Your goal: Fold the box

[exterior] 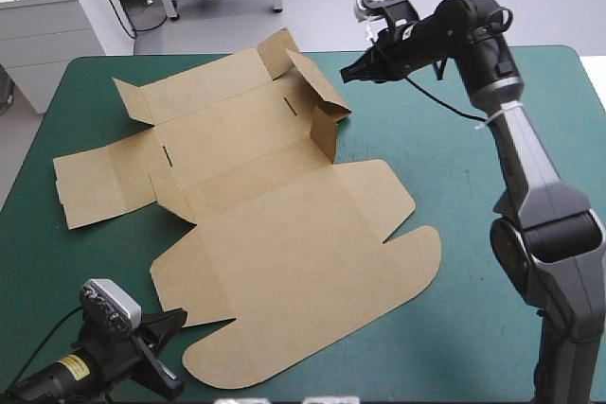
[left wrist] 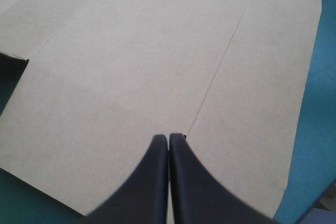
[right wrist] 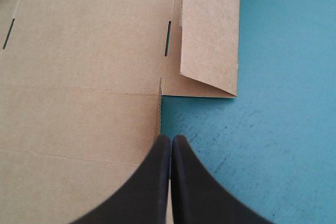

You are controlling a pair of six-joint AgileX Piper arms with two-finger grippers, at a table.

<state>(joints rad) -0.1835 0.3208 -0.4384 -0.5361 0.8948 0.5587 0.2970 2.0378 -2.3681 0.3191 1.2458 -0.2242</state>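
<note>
The brown box point(exterior: 275, 196) lies as a cut sheet, mostly flat on the teal-green cover. Its rounded lid panel point(left wrist: 157, 61) is nearest the front edge. At the far right corner a side flap point(exterior: 322, 106) stands partly raised and folded over, also seen in the right wrist view as the flap point(right wrist: 210, 35). My right gripper point(exterior: 347, 72) hangs shut just right of that flap, its tips point(right wrist: 170, 139) above the sheet's right edge with nothing held. My left gripper point(exterior: 176, 317) is shut near the front left corner, tips point(left wrist: 168, 137) by the corner of the sheet's front left flap, holding nothing.
Bare teal-green cover point(exterior: 492, 186) stretches to the right of the box, under the right arm. The sheet's left flap point(exterior: 85, 186) reaches close to the table's left edge. A white cabinet point(exterior: 47, 16) stands beyond the far left corner.
</note>
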